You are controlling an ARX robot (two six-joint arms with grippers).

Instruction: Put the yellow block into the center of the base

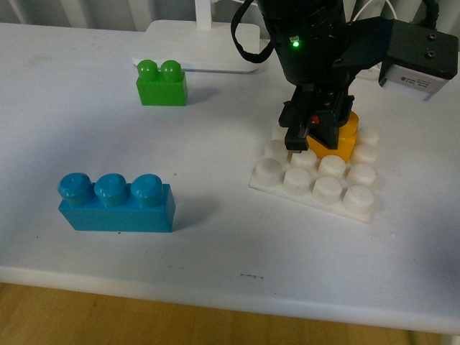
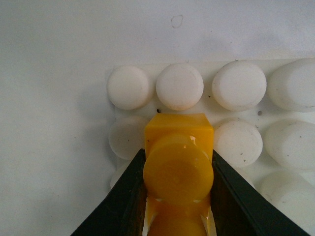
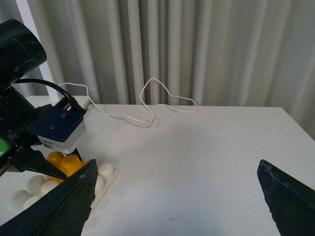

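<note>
My left gripper [image 2: 178,156] is clamping the yellow block [image 2: 179,132] between both fingers; the block is standing on the white studded base [image 1: 327,188], just inside its edge row; whether it is pressed home I cannot tell; my right gripper [image 3: 177,169] is hanging wide apart, holding nothing; the green brick [image 1: 162,84] and blue brick [image 1: 116,203] are lying off the base.

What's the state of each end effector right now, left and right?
Left end effector: closed on the yellow block, over the base.
Right end effector: open, holding nothing.
</note>
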